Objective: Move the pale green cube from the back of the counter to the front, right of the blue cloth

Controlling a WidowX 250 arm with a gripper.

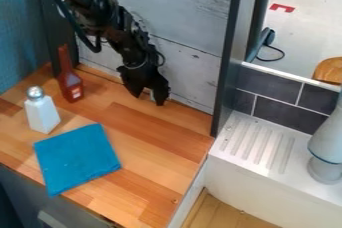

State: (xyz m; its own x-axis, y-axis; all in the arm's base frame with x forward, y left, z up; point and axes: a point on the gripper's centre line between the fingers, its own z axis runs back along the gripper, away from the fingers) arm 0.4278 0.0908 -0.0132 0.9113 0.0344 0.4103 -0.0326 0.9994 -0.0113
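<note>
The black two-finger hand [149, 100] is spread above the brown wooden bench [150, 144]. A slender red bottle [69, 83] stands near a white, silver-capped shaker [42, 114] and a flat blue cloth [77, 158]

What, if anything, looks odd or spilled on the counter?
Nothing looks spilled or damaged. The shaker and brown bottle stand upright; the blue cloth lies askew, one corner at the front edge of the counter.

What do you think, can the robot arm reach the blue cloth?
Probably yes: the black gripper hangs over the back of the same wooden counter, with nothing standing between it and the blue cloth.
</note>
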